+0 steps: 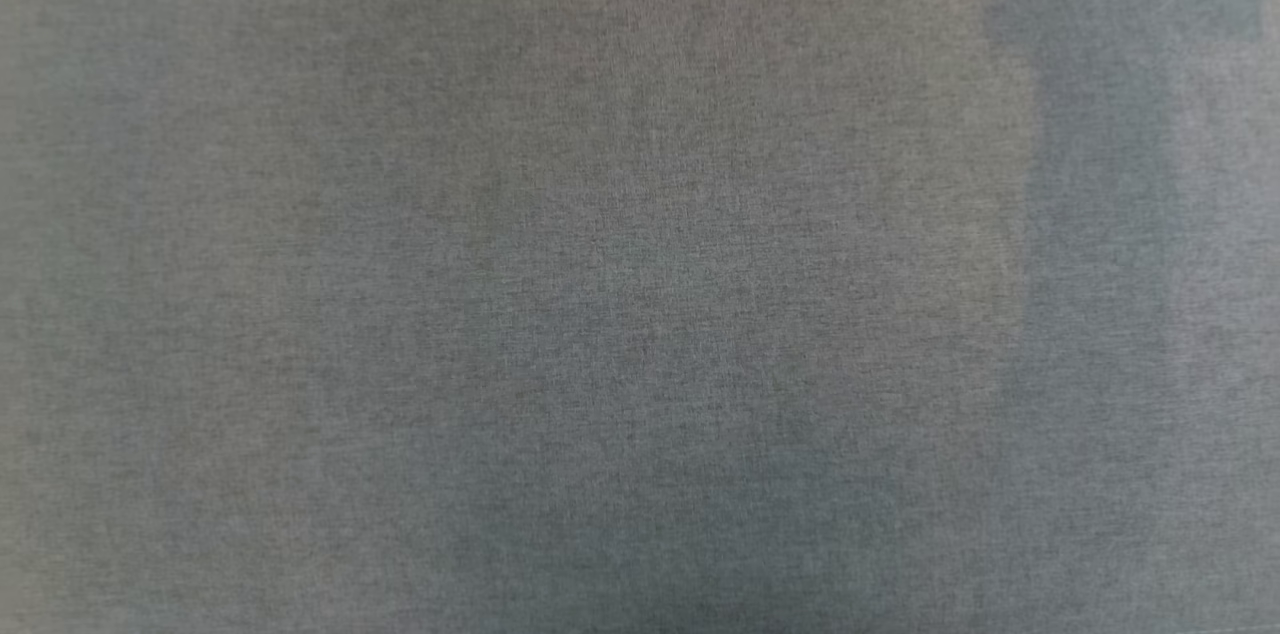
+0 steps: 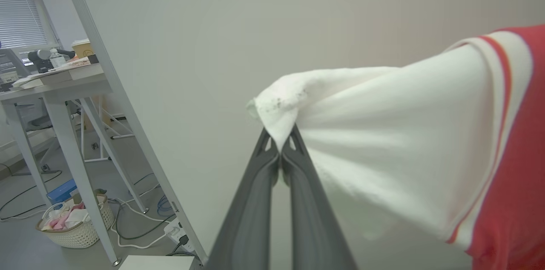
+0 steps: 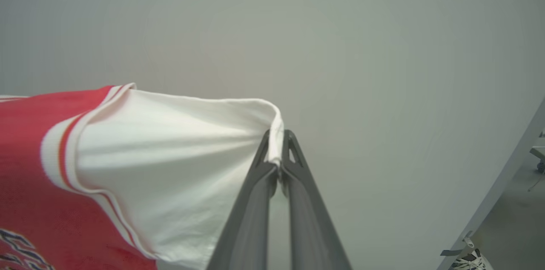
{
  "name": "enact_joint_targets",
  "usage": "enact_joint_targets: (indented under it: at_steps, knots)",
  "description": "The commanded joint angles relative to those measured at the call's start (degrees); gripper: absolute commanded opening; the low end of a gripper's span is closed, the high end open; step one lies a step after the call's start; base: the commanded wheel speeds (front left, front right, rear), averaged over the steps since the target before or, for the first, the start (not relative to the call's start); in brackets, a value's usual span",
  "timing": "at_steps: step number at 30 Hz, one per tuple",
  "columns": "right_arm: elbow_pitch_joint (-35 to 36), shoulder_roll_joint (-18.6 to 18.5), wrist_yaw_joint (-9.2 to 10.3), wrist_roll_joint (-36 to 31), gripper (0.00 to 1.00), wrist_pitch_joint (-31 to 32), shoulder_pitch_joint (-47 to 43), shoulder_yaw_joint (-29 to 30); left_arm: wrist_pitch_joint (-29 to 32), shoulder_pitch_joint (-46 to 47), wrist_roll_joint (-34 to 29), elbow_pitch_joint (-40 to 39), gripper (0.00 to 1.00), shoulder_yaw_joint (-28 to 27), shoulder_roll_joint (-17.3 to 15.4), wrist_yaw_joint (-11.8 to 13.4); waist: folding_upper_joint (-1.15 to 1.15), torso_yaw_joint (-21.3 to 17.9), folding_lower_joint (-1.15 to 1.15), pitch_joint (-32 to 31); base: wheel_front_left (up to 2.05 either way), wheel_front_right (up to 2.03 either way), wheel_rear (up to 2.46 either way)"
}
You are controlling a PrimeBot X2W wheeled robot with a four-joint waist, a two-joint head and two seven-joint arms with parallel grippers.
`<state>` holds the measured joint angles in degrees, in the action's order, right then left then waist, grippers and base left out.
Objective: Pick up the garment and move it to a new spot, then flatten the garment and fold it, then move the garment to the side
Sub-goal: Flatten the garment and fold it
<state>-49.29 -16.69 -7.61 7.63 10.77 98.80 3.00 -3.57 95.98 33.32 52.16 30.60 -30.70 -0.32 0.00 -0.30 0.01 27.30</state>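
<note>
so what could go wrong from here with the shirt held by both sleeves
The right gripper pinches only the sleeve hem of the garment; that thin bite could slip out.
The left gripper holds a bunched sleeve tip, so the garment may land twisted and need more flattening.

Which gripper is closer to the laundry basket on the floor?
Left, likely. The left gripper has the basket on its outer side; the right gripper pinches the shirt at its far sleeve.
</note>
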Motion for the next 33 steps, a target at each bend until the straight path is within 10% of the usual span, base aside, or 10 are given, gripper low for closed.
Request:
enact_joint_targets:
  at_steps: [1,15,33]
  knots:
    - [-0.9,-0.2,0.12,-0.2,0.00,-0.3,1.5,0.5,-0.4,1.2,0.0,1.0,0.00,-0.6,-1.0,-0.1,0.00,-0.5,-0.01,3.3,0.00,0.00,0.00]
    - [-6.4,4.6,0.12,4.4,0.00,-2.5,-1.3,-4.9,-2.3,-4.6,6.0,8.6,0.00,-2.2,2.9,-4.9,0.00,0.0,-0.01,8.3,0.00,0.00,0.00]
    - [13.7,-6.6,0.12,24.2,0.00,-4.2,-43.8,-16.0,-7.5,-39.5,15.0,-0.7,0.00,0.6,2.6,-7.1,0.00,1.4,-0.01,0.1,0.00,0.00,0.00]
